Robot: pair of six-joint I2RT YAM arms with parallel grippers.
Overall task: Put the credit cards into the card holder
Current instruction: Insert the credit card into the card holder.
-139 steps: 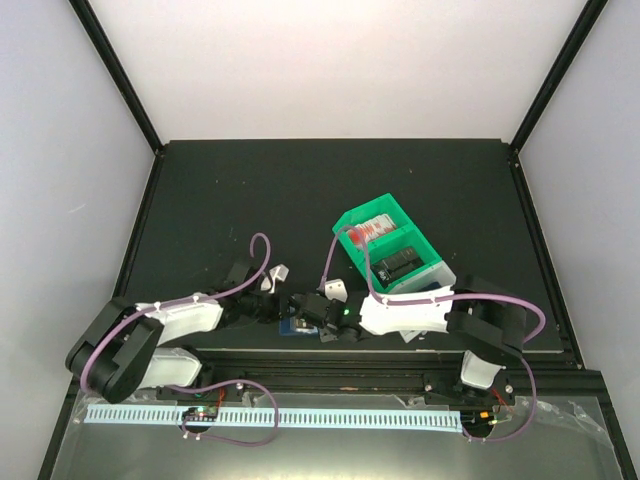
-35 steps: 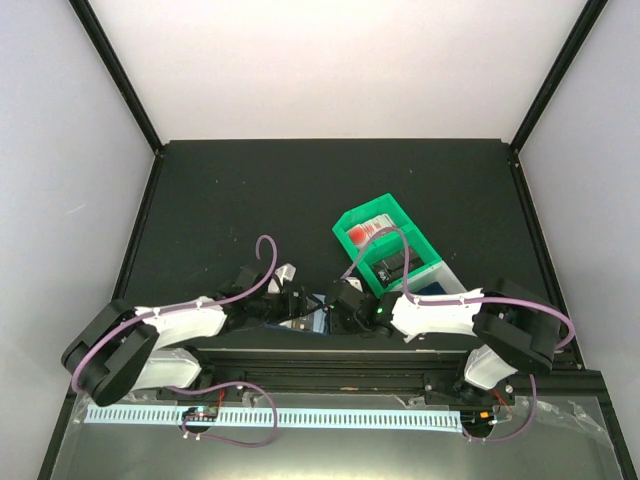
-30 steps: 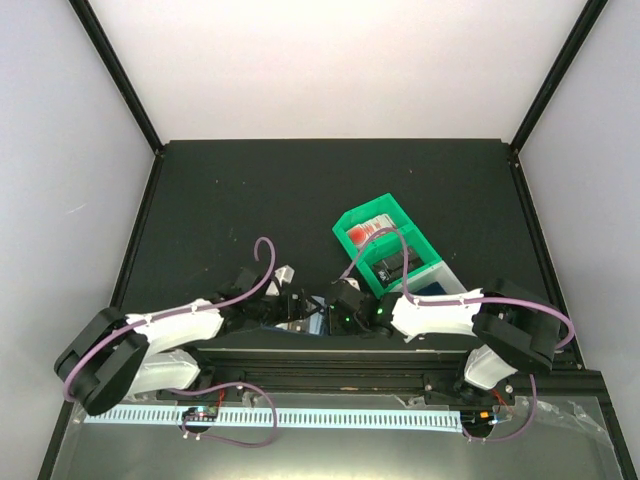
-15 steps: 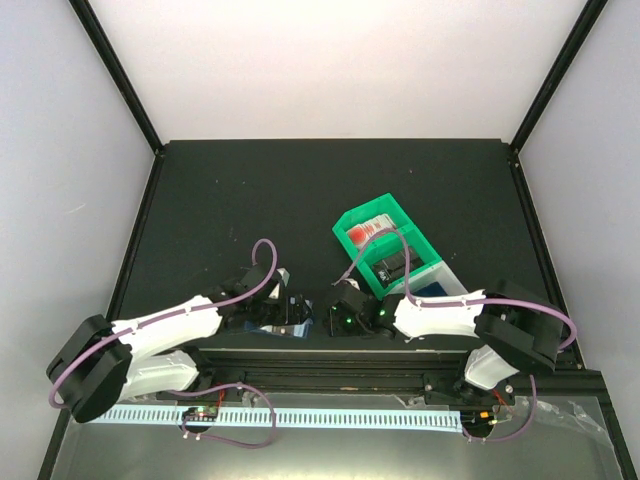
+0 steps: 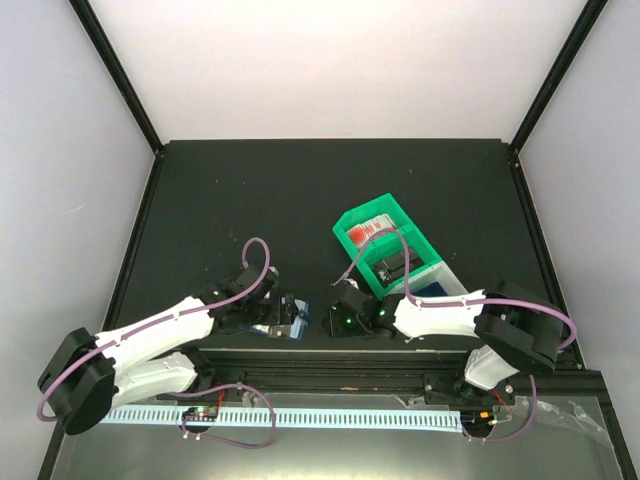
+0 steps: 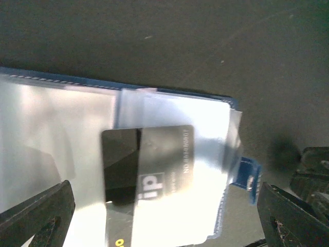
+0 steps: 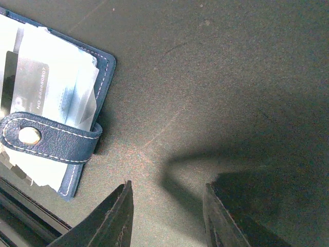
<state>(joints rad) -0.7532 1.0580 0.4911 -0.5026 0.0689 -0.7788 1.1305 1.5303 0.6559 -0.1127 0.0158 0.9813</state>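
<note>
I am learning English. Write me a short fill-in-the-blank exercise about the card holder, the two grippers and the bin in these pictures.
1. The card holder lies ___, its clear sleeves showing.
2. The left gripper is over it, the right gripper beside it; the jaws of both are apart and hold ___.
3. The bin with the red-and-white items is ___ in colour.

Missing words: open; nothing; green.

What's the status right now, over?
Left pincer open over the flat navy-blue stitched card holder. Right pincer open, empty, beside it. Dark numbered card in clear sleeve.
</note>
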